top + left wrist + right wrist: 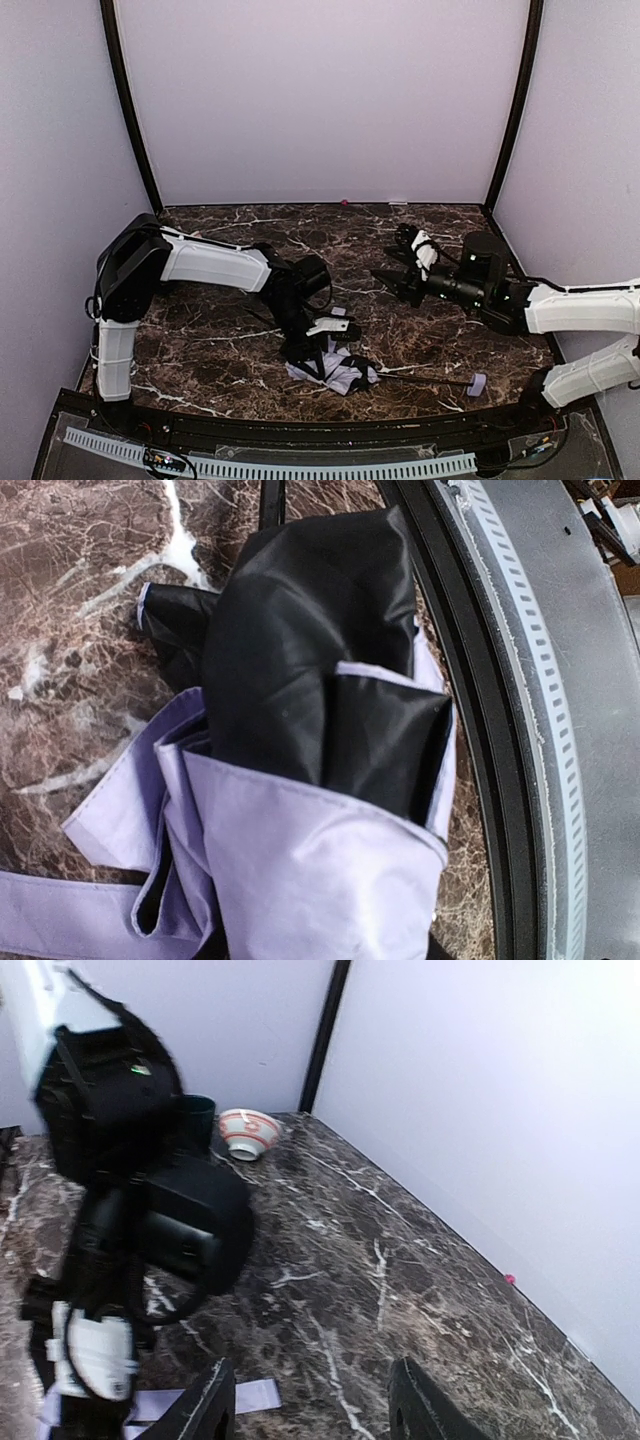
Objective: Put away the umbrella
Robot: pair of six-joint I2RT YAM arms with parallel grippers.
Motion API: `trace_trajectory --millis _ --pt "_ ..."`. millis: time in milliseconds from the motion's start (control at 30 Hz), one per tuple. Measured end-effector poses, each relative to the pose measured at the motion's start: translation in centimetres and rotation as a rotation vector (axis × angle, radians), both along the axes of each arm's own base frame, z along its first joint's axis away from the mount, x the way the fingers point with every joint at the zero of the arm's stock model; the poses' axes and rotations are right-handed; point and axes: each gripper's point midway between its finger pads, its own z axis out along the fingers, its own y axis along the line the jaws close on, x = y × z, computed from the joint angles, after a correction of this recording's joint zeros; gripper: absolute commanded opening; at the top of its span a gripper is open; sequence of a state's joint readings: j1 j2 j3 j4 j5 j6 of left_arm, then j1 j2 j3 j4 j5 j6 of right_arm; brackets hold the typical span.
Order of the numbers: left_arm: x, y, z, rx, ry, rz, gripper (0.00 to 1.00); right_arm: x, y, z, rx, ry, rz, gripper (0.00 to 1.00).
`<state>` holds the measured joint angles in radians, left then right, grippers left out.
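The umbrella (340,372) lies collapsed near the table's front edge, its lavender and black canopy bunched up. Its thin black shaft (420,379) runs right to the small lavender knob handle (477,384). My left gripper (318,352) is down on the canopy. In the left wrist view the canopy fabric (320,860) fills the middle of the frame and hides my fingers, which look closed on it. My right gripper (385,275) hovers open and empty over the table's middle right, apart from the umbrella. In the right wrist view it (315,1410) is open, with the lavender strap (200,1400) low at left.
A red-patterned bowl (248,1132) sits by the far left corner, next to a dark cup (197,1115). The left arm (150,1220) fills the left of the right wrist view. The black front rail (480,730) runs close beside the canopy.
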<state>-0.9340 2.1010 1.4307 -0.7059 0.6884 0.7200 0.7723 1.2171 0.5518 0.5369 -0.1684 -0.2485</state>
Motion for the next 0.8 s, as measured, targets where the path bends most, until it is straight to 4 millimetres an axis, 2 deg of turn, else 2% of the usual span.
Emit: trace_trajectory --millis 67,133,267,367,433,600,733,800 --pt "-0.1 0.1 0.0 0.004 0.028 0.005 0.00 -2.6 0.5 0.8 0.002 -0.008 0.042 0.55" --pt "-0.3 0.2 0.0 0.010 0.060 0.010 0.00 -5.9 1.3 0.7 -0.013 -0.001 0.108 0.56" --pt "-0.8 0.5 0.0 0.021 0.124 0.019 0.00 -11.8 2.5 -2.2 -0.112 0.038 0.234 0.63" --pt "-1.1 0.6 0.0 0.028 0.155 0.024 0.00 -14.7 3.3 -5.1 -0.227 0.046 0.290 0.83" --pt "-1.3 0.7 0.0 0.033 0.169 0.025 0.00 -15.6 3.8 -7.6 -0.319 0.055 0.312 0.91" --pt "-1.5 0.8 -0.1 0.040 0.196 0.031 0.00 -15.4 5.0 -13.6 -0.539 0.087 0.298 0.94" --pt "-1.6 0.9 -0.1 0.040 0.215 0.038 0.00 -14.7 5.8 -15.6 -0.610 0.074 0.281 0.94" --pt "-1.6 0.9 -0.1 0.041 0.221 0.041 0.00 -14.5 6.1 -16.2 -0.629 0.067 0.278 0.91"
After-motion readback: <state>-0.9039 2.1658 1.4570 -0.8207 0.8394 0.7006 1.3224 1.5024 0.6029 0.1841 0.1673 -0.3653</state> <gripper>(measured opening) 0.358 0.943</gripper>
